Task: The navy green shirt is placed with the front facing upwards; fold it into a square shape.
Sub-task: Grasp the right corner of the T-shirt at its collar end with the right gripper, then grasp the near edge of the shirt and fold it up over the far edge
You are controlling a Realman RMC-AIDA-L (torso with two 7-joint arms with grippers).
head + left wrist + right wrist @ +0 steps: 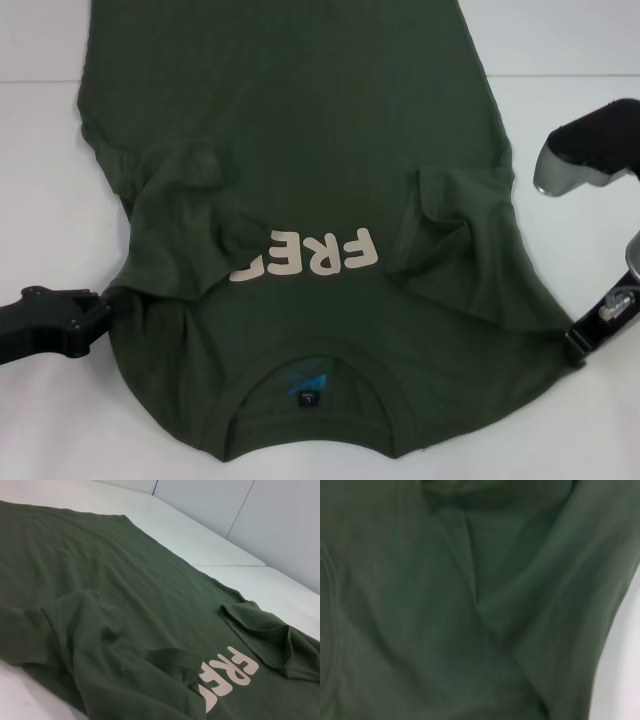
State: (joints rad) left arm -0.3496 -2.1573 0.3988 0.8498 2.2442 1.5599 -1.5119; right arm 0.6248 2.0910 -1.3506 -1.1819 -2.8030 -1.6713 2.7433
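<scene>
A: Starting at the lower left of the head view: left gripper (95,318) low on the table (40,200), right against the edge of the navy green shirt (300,150) near the shoulder. Spread or pinching cloth? Cannot tell from here.

B: Agreed. Moving to the centre: shirt spread front up over most of the frame, collar (315,410) at the bottom, hem running off the top. Both sleeves already turned inward, left fold (190,200) covering part of the cream lettering (310,255).

A: Soft and light by the look of those wrinkles; likely to sag and drag rather than hold shape. Best taken by pinching doubled edges at the shoulders.

B: Lower right: right gripper (580,345) touching the shirt's edge; fingers hidden, so no call there either.
</scene>
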